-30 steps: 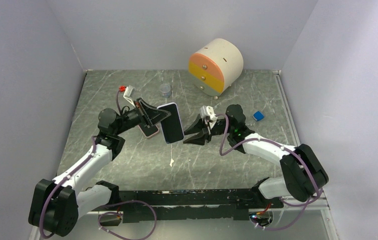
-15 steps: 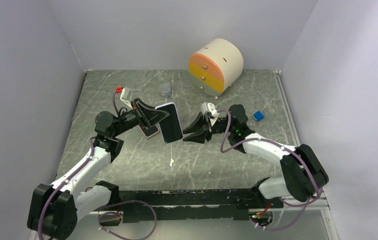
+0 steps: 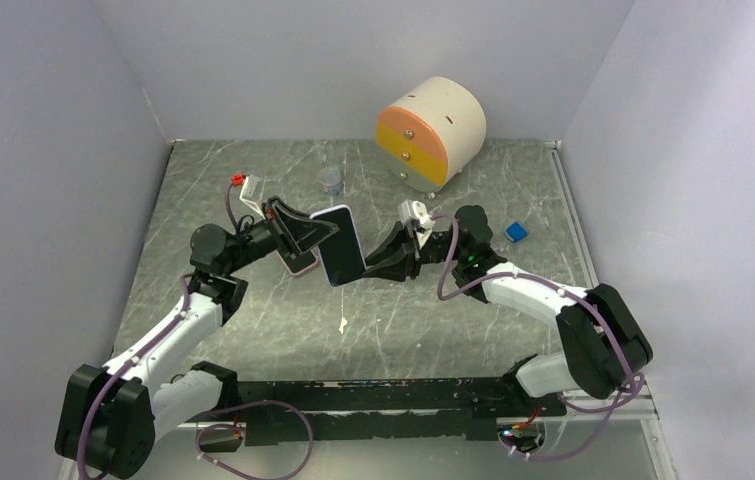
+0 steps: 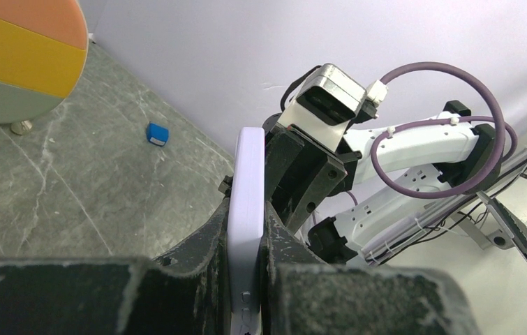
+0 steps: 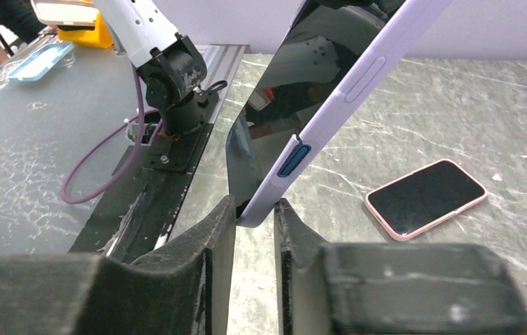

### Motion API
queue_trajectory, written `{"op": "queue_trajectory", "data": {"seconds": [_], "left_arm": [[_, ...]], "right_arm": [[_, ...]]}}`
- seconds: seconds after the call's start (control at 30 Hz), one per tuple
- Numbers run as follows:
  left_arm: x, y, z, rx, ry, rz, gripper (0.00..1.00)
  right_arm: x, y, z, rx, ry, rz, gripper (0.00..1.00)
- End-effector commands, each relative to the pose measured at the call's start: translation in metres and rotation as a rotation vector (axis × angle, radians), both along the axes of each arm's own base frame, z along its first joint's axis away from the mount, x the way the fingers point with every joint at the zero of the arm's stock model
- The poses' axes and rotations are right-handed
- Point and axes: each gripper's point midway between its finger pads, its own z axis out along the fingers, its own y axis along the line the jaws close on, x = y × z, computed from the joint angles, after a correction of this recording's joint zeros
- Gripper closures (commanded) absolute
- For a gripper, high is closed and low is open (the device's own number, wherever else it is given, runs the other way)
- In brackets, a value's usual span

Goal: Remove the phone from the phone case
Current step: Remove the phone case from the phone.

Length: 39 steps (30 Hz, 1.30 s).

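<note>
A phone [image 3: 339,245] with a dark, blank screen sits fully inside a pale lilac phone case [image 4: 250,160]. The case has a small blue button on one long edge. The cased phone is held in the air, tilted on its edge. The left gripper [image 4: 246,213] pinches it across front and back, and the right gripper [image 5: 255,209] closes around a lower corner.
</note>
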Motion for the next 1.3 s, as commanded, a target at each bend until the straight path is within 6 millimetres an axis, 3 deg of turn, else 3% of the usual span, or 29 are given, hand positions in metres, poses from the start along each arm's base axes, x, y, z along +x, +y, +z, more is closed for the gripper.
{"op": "queue_trajectory", "data": {"seconds": [0.0,0.1,0.3,0.8,1.27], "left_arm": [[-0.003,0.003,0.026,-0.052,-0.055,0.017,0.98],[-0.001,0.003,0.027,-0.05,-0.03,0.024,0.98],[0.009,0.001,0.025,-0.06,0.054,0.032,0.98],[0.022,-0.009,0.018,-0.163,0.194,-0.056,0.98],[0.017,-0.009,0.021,-0.178,0.203,-0.074,0.98]], "right_arm": [[-0.005,0.002,0.015,0.027,-0.103,0.056,0.82],[-0.007,0.0,0.011,0.018,-0.162,0.069,0.9],[-0.018,-0.005,-0.001,-0.004,-0.267,0.11,0.94],[0.007,0.003,-0.011,-0.052,-0.411,0.071,0.96],[0.028,0.01,0.007,0.0,-0.389,-0.061,1.0]]}}
